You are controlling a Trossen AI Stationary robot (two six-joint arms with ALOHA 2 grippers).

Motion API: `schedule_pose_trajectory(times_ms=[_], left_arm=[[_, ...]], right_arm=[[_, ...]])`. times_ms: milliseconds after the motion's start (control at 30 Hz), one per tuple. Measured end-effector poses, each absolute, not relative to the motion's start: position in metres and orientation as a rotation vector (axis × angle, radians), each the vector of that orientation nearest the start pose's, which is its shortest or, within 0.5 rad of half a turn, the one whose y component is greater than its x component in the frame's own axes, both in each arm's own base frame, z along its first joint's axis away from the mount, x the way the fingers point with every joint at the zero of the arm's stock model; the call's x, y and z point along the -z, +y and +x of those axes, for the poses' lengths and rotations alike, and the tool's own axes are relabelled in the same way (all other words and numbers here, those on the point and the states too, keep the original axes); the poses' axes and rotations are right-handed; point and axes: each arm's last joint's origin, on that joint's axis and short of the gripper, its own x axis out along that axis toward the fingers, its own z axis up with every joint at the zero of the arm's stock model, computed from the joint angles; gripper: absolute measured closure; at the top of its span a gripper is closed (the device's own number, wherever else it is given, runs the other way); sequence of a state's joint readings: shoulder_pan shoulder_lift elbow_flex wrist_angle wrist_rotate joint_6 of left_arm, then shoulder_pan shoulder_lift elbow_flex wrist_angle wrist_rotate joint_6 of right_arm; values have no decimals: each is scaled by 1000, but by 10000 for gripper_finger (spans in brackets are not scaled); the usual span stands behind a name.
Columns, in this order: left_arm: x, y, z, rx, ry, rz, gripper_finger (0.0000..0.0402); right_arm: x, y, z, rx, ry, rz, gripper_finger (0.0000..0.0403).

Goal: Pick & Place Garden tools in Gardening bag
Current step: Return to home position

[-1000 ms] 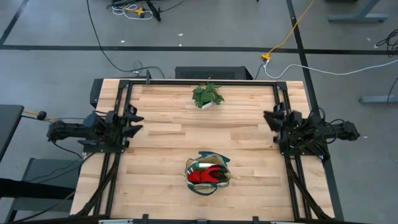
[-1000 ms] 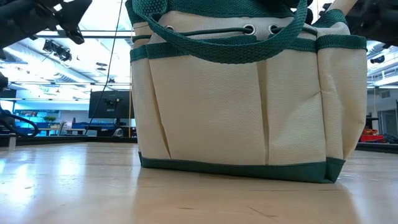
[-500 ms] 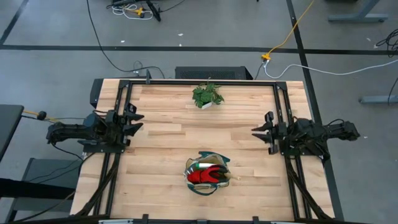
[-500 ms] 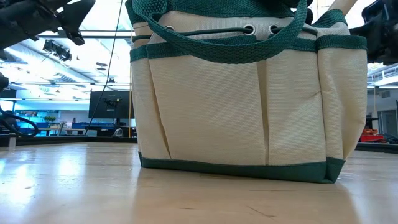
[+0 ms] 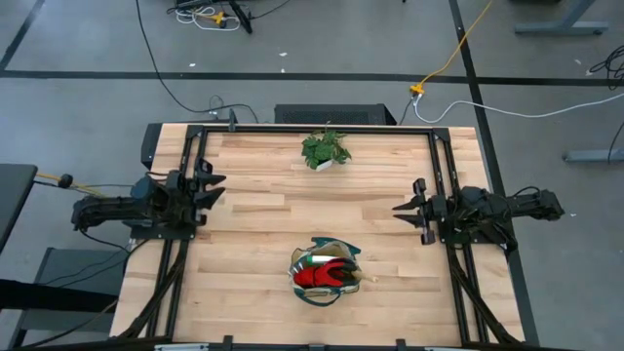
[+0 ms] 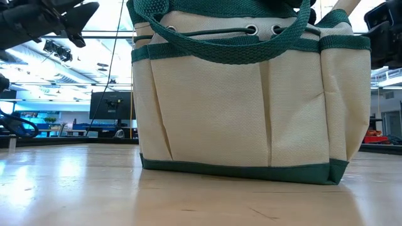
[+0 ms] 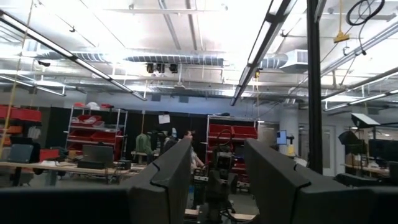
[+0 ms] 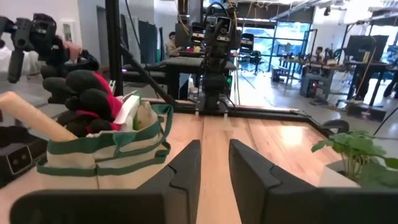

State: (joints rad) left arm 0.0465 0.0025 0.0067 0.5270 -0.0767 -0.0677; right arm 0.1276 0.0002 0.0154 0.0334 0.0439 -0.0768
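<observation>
The beige gardening bag (image 5: 325, 276) with dark green trim stands upright on its base near the table's front middle; it fills the low view (image 6: 245, 113). Inside it show red-and-black gloves (image 8: 90, 93), a white nozzle (image 8: 127, 109) and a pale wooden handle (image 8: 34, 115). The shears and rake are hidden. My left gripper (image 5: 216, 187) hovers open and empty at the table's left side. My right gripper (image 5: 398, 210) hovers open and empty at the right side, level, pointing toward the table's left, the bag to its near left (image 8: 99, 155).
A leafy potted plant (image 5: 327, 149) stands at the far middle of the table and shows in the right wrist view (image 8: 357, 152). Black frame rails run along the table's left and right sides. Bare wood lies between bag and plant. People stand in the room beyond.
My right gripper has moved toward the table's left and near edges and come down a little, turning from a slant toward the far edge to point level across the table. The bag and its contents have stayed put.
</observation>
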Motion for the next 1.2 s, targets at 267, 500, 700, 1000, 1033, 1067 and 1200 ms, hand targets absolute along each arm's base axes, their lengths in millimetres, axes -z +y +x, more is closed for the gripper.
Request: schedule_pose_trajectory(times_ms=[267,500,700,1000,1033,1067,1200], left_arm=[[-214,9,84,-130,-533,-69,248],[-190,8,94,-101,-262,-94,248],[-170,4,97,19,-49,-15,248],[-168,1,97,17,-29,66,248],[-168,1,97,8,-26,66,248],[-168,2,97,0,-24,66,248],[-167,1,97,-1,-21,65,248]], right_arm=[[-172,11,96,-82,-51,-56,319],[-172,11,96,-82,-52,-57,319],[-172,11,96,-82,-52,-57,319],[-172,11,96,-81,-52,-57,319],[-172,11,96,-81,-53,-56,319],[-172,11,96,-82,-52,-57,319],[-172,11,96,-81,-52,-57,319]])
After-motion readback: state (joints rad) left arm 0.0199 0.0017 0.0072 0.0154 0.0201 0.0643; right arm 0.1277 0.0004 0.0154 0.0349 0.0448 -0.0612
